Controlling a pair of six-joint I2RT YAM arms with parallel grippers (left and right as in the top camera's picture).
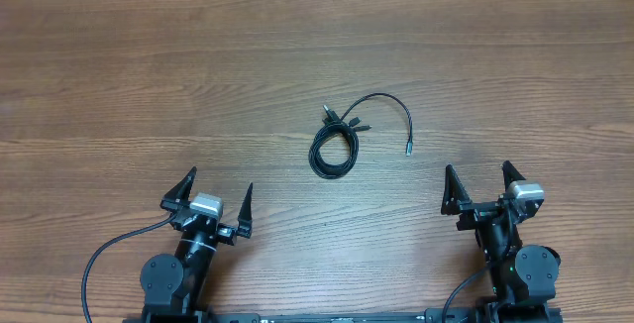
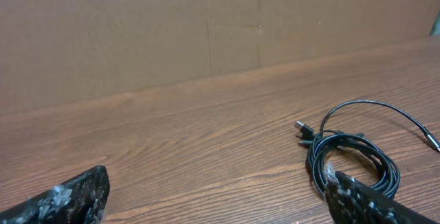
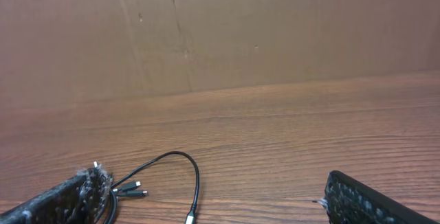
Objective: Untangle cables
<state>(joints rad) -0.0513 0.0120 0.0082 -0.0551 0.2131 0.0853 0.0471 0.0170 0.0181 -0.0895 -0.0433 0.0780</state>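
The cables (image 1: pixel 337 145) lie as one coiled black bundle at the table's middle, with plug ends sticking out at its top and one strand arcing right to a silvery plug (image 1: pixel 409 148). My left gripper (image 1: pixel 214 202) is open and empty, near the front edge, left of the coil. My right gripper (image 1: pixel 477 184) is open and empty, at the front right. The coil shows at lower right in the left wrist view (image 2: pixel 357 159), partly behind my right finger. In the right wrist view the arcing strand (image 3: pixel 185 176) shows at lower left.
A brown cardboard wall (image 2: pixel 206 31) stands along the table's far edge. Thin black wires (image 1: pixel 99 259) run from the grippers at the front.
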